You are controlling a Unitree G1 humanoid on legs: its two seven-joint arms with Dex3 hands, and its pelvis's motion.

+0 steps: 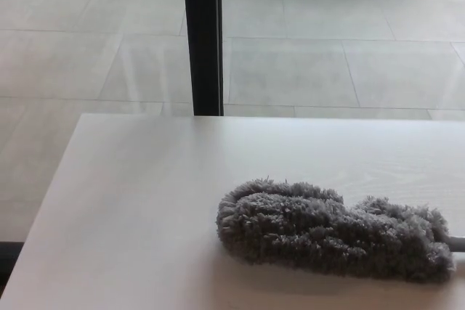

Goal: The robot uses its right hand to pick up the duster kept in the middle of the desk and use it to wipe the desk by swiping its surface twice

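While no robot hand shows, so its fingers cannot be judged, the fluffy grey microfibre duster lies flat on the pale white desk.

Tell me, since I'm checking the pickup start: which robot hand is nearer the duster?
Neither can be judged: no robot hand shows in the head view. The duster lies flat on the desk, toward the picture's right, its handle end running off the right edge, the robot's right side.
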